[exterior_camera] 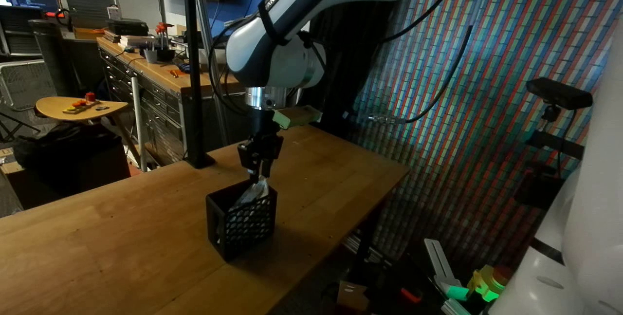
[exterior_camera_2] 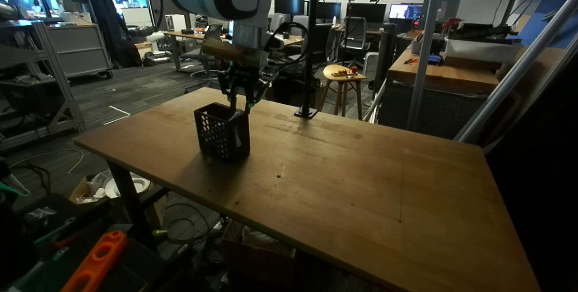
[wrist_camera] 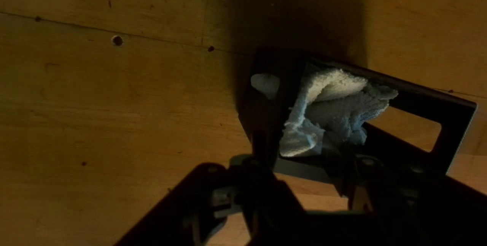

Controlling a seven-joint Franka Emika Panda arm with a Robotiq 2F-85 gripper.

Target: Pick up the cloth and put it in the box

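Note:
The black box (exterior_camera: 248,230) with lattice sides stands upright on the wooden table in both exterior views. Inside it lies the crumpled grey-white cloth (wrist_camera: 338,105), bunched toward one end in the wrist view. A peak of the cloth (exterior_camera: 257,191) rises to the rim, close under the fingertips. My gripper (exterior_camera: 260,177) points down over the box opening, its fingertips about rim height. A gap shows between the fingers in every view, and in the wrist view the cloth appears beyond my gripper (wrist_camera: 297,147). Whether a finger touches the cloth or the box wall, I cannot tell.
The wooden table (exterior_camera_2: 352,179) carries the box near one end. A black upright post (exterior_camera_2: 311,44) is fixed at the table edge behind the arm. A workbench (exterior_camera: 141,66) with tools and a small stool (exterior_camera_2: 338,73) stand beyond the table.

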